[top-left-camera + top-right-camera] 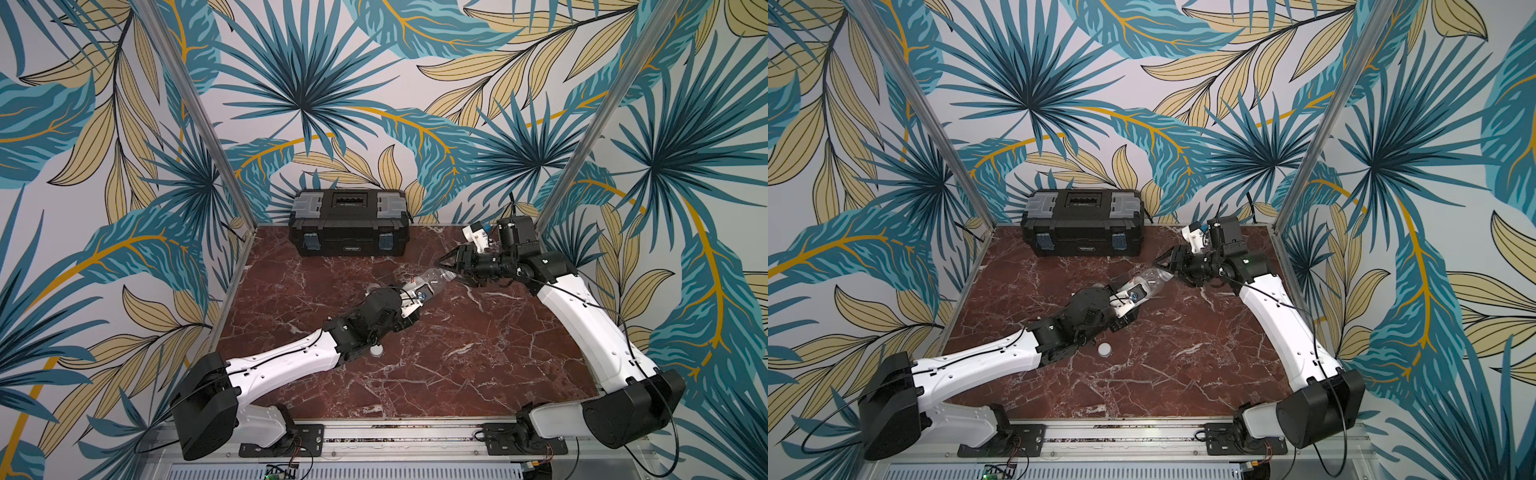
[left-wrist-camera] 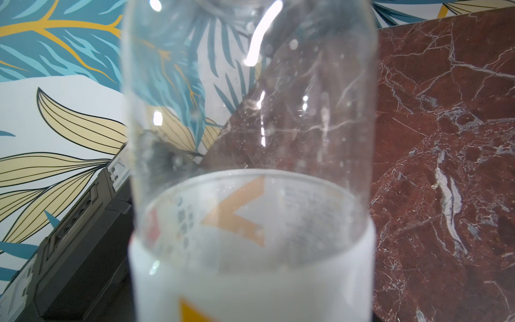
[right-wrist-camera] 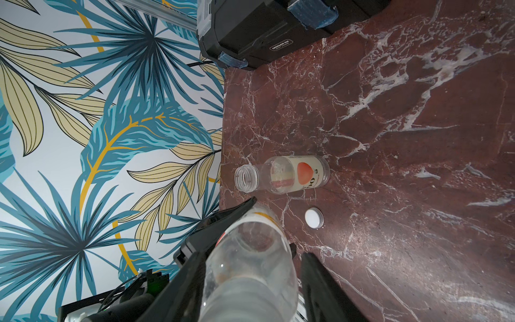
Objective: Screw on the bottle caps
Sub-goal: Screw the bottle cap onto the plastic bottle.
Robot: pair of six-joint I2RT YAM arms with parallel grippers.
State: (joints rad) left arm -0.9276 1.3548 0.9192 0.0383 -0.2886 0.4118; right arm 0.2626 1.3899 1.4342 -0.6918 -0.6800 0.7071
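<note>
Stretching low over the tabletop [image 1: 457,353], the left arm [image 1: 282,361] has its left pincer [image 1: 415,289] clamped on the tilted bottle [image 1: 434,280]; the right arm [image 1: 573,316] bends inward, right pincer [image 1: 444,269] apart around the neck.

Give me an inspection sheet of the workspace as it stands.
Surface: marble table, no spills seen.
Job's things: yellow-label bottle held tilted; red-label bottle lying uncapped; one cap loose on the table.
Clutter: toolbox at the back.
Grippers: left gripper shut on the yellow-label bottle; right gripper fingers apart at its neck.
Cables: cables run along both arms, clear of the bottles.
Surroundings: leaf-print walls, metal posts.
</note>
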